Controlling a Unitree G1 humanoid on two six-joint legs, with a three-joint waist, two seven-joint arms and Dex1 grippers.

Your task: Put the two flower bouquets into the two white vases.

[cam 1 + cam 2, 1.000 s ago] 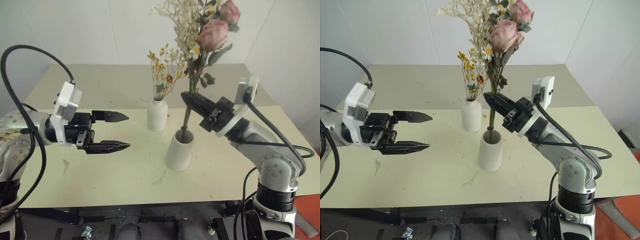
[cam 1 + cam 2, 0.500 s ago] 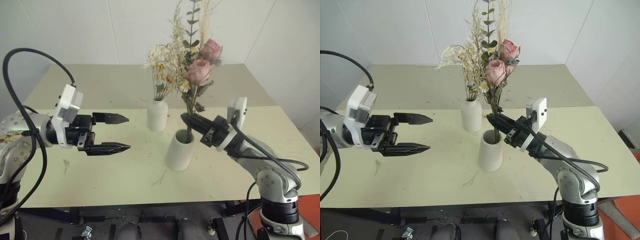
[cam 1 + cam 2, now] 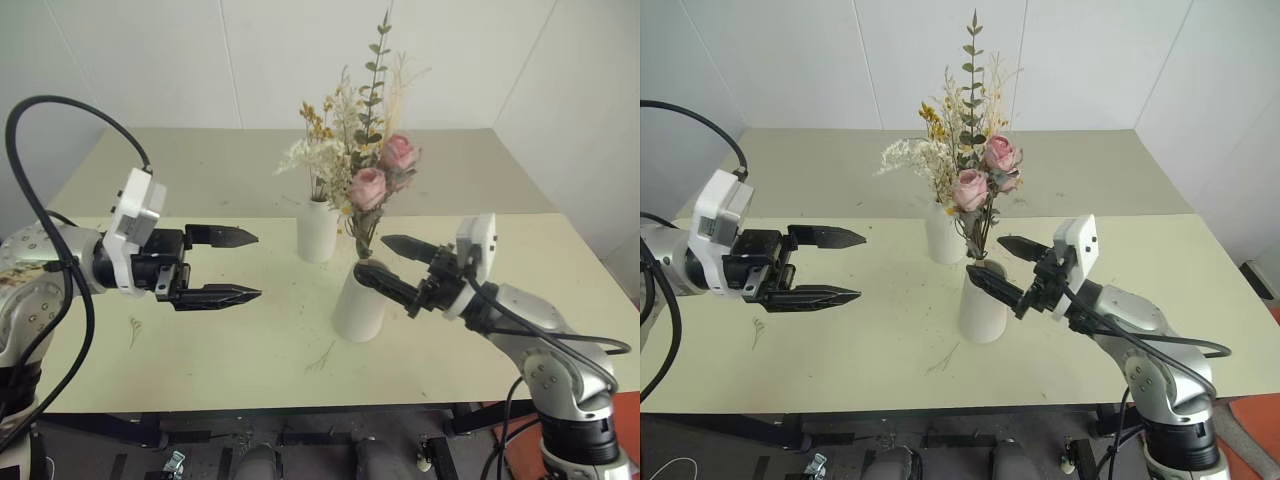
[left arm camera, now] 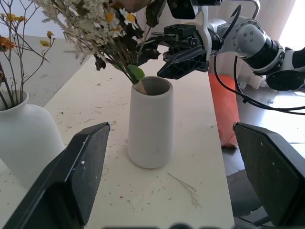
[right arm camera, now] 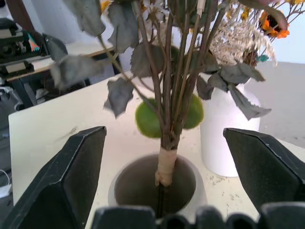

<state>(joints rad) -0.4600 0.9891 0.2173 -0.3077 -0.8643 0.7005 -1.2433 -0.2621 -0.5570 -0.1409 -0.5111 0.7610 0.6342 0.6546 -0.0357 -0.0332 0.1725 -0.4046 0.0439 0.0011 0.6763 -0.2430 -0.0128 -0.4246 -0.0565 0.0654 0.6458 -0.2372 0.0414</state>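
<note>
White cone vase (image 3: 358, 300): pink rose bouquet (image 3: 368, 186) standing inside. Bottle vase (image 3: 318, 229) behind: yellow-orange spray (image 3: 318, 118). My right gripper (image 3: 378, 260) gapes beside the stems, clear; my left gripper (image 3: 235, 265) gapes, empty.

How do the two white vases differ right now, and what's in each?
The bottle-shaped vase has a narrow neck; the cone vase is taller with a wide mouth. The bottle-shaped vase holds the thin yellow-orange spray; the cone vase holds the pink rose bunch. The cone vase stands nearer the robot, beside the open right tool. Both are matte white and upright.
</note>
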